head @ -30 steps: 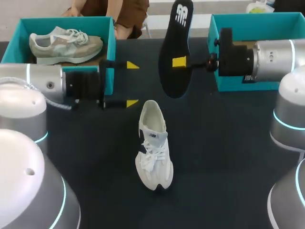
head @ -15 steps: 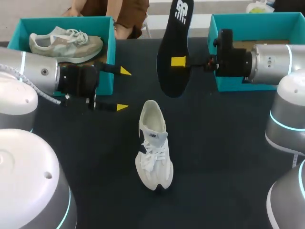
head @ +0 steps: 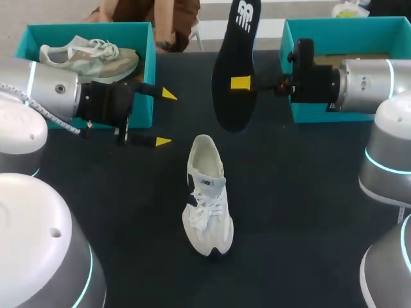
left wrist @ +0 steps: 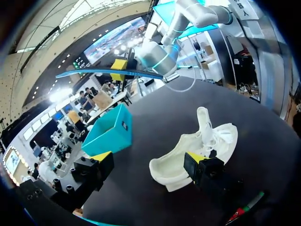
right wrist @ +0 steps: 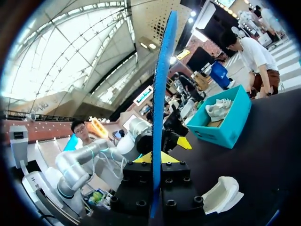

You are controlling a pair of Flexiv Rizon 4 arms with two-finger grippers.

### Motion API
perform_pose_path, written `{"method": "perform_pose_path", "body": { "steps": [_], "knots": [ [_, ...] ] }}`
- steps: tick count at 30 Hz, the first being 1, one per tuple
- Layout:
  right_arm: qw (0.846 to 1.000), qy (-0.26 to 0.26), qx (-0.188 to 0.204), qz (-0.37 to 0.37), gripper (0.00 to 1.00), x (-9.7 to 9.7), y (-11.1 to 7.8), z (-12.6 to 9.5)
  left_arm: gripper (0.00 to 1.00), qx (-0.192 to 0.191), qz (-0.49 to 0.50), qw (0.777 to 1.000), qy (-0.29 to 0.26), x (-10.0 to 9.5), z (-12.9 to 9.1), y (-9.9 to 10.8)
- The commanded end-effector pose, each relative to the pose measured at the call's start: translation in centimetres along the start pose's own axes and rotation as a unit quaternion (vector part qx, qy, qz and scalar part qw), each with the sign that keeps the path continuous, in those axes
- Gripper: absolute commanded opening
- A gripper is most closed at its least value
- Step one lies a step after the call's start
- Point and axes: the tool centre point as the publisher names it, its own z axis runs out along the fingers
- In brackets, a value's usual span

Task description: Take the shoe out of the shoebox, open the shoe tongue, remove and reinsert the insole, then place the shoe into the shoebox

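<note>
A white shoe (head: 205,197) lies on the black table, toe toward me, its opening empty. In the left wrist view the shoe (left wrist: 200,143) lies just ahead of my left gripper (left wrist: 148,162). My right gripper (head: 243,83) is shut on the black insole (head: 234,61) and holds it upright in the air, beyond the shoe's heel. From the right wrist the insole (right wrist: 162,89) shows edge-on with a blue underside, clamped in my right gripper (right wrist: 155,157), and the shoe (right wrist: 225,194) lies below. My left gripper (head: 165,118) stands open and empty, left of the heel.
A teal shoebox (head: 146,77) at the back left holds a grey-green shoe (head: 88,56). A second teal shoebox (head: 350,27) stands at the back right behind my right arm. The first box (right wrist: 230,132) also shows in the right wrist view.
My left arm has drawn back to the left and tilted, its open gripper now slightly farther from the shoe. The right gripper and insole have barely moved.
</note>
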Motion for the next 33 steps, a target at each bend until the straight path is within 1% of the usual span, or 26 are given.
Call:
{"method": "perform_pose_path", "body": {
  "steps": [1, 3, 4, 8, 9, 10, 11, 12, 13, 14, 15, 16, 18, 23, 27, 33],
  "knots": [
    [0.996, 0.01, 0.033, -0.088, 0.0, -2.9, -0.4, 1.4, 1.0, -0.006, -0.011, 1.0, 0.008, 0.1, -0.1, 1.0],
    [0.994, 0.007, 0.04, -0.102, 0.0, -4.0, -0.6, 1.5, 1.0, -0.013, -0.017, 1.0, 0.006, 0.1, -0.1, 1.7],
    [0.992, 0.012, 0.051, -0.111, 0.0, -4.5, -0.6, 1.6, 1.0, -0.016, -0.016, 1.0, 0.008, 0.2, -0.2, 2.1],
    [0.991, 0.022, 0.061, -0.119, 0.0, -6.3, -0.6, 1.7, 1.0, -0.028, -0.027, 0.999, 0.015, 0.5, -0.5, 3.4],
    [0.989, 0.021, 0.069, -0.132, 0.0, -6.6, -0.7, 1.7, 1.0, -0.033, -0.035, 0.999, 0.018, 0.7, -0.6, 3.9],
    [0.989, 0.025, 0.067, -0.129, 0.0, -7.0, -0.7, 1.7, 1.0, -0.037, -0.038, 0.998, 0.019, 0.9, -0.6, 4.2],
    [0.988, 0.033, 0.071, -0.133, 0.0, -7.4, -0.8, 1.7, 1.0, -0.041, -0.038, 0.998, 0.02, 1.2, -0.6, 4.5],
    [0.986, 0.031, 0.076, -0.144, 0.0, -7.6, -0.8, 1.7, 1.0, -0.045, -0.042, 0.998, 0.024, 1.4, -0.6, 4.7],
    [0.988, 0.037, 0.08, -0.128, 0.0, -8.2, -1.0, 1.7, 1.0, -0.05, -0.045, 0.997, 0.027, 1.9, -0.4, 5.2],
    [0.985, 0.038, 0.085, -0.142, 0.0, -8.5, -1.2, 1.7, 1.0, -0.051, -0.051, 0.997, 0.031, 2.2, -0.3, 5.5],
    [0.985, 0.042, 0.082, -0.144, 0.0, -8.8, -1.3, 1.9, 1.0, -0.056, -0.053, 0.996, 0.035, 2.6, -0.2, 5.7],
    [0.985, 0.047, 0.088, -0.141, 0.0, -9.2, -1.5, 2.0, 1.0, -0.057, -0.059, 0.996, 0.036, 3.0, 0.0, 6.0],
    [0.984, 0.047, 0.091, -0.147, 0.0, -9.6, -1.8, 2.3, 1.0, -0.067, -0.063, 0.995, 0.044, 3.8, 0.3, 6.5],
    [0.981, 0.063, 0.089, -0.159, 0.0, -10.7, -2.9, 3.2, 1.0, -0.071, -0.079, 0.993, 0.054, 5.3, 0.8, 7.4],
    [0.98, 0.068, 0.098, -0.162, 0.0, -11.5, -3.7, 4.1, 1.0, -0.073, -0.081, 0.992, 0.059, 6.0, 1.3, 7.8],
    [0.979, 0.073, 0.096, -0.164, 0.0, -12.3, -5.0, 5.1, 1.0, -0.071, -0.085, 0.991, 0.071, 6.8, 2.5, 7.8]
  ]
}}
